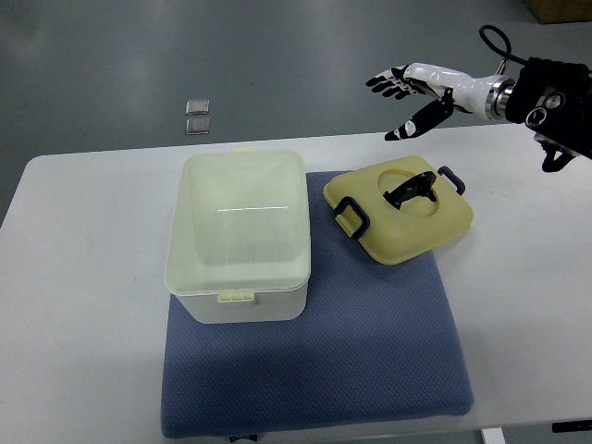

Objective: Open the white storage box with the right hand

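Right hand (414, 92) hovers at two o'clock, fingers spread wide, holding nothing, palm poised for a reach. The pale translucent plastic white storage box (240, 236), lid shut, waits centre-left on a blue mat (370, 351) that cushions it on the counter (83, 277).

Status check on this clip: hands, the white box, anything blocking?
Right hand open, raised beyond the table's far edge, holding nothing. White storage box lid on, untouched. Yellow lidded container sits beside it, not blocking.
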### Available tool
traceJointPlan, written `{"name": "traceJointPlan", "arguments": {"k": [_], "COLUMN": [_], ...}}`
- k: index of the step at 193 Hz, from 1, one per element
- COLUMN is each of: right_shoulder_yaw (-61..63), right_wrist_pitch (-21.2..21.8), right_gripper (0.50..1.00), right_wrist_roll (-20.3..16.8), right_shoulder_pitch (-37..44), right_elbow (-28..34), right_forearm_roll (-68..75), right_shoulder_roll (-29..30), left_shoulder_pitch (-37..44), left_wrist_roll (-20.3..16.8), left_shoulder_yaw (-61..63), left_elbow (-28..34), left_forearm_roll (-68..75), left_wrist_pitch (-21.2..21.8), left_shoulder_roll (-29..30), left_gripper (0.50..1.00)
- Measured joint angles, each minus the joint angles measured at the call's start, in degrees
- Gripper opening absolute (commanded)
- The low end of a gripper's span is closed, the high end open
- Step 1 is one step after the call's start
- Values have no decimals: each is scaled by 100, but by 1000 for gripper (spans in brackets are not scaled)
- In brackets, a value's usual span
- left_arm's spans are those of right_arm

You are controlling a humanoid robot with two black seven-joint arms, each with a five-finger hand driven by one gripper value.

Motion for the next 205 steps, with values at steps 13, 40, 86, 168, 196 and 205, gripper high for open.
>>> {"name": "traceJointPlan", "arguments": {"k": [13,40,86,168,196,205], "right_shoulder_yaw": [443,1434,2806,3506,3516,3516], "right_wrist_pitch": [-189,-454,-501,-500,-471,-461], "right_gripper": [858,858,860,917,921,924], "right_wrist_roll": [0,0,8,59,64,64], "right_shoulder_pitch": [-243,-751,-1584,-2371,-2377,-2377], "right_elbow": [-28,-118,-431,-477,-463,-449], "right_forearm_roll": [548,1143,1417,1784,1817,1818], "right_shoulder_roll": [72,332,872,1207,1209,1210], "left_shoulder_pitch": [0,0,0,0,0,0], "left_wrist_roll": [0,0,0,0,0,0], "left_shoulder_yaw": [0,0,0,0,0,0], "left_elbow": [0,0,0,-3,-6,-9], "left_forearm_roll": [0,0,0,0,0,0], "left_wrist_pitch": [0,0,0,0,0,0], "left_shoulder_roll": [0,0,0,0,0,0], "left_gripper": [1000,1000,1000,1000,1000,1000]}}
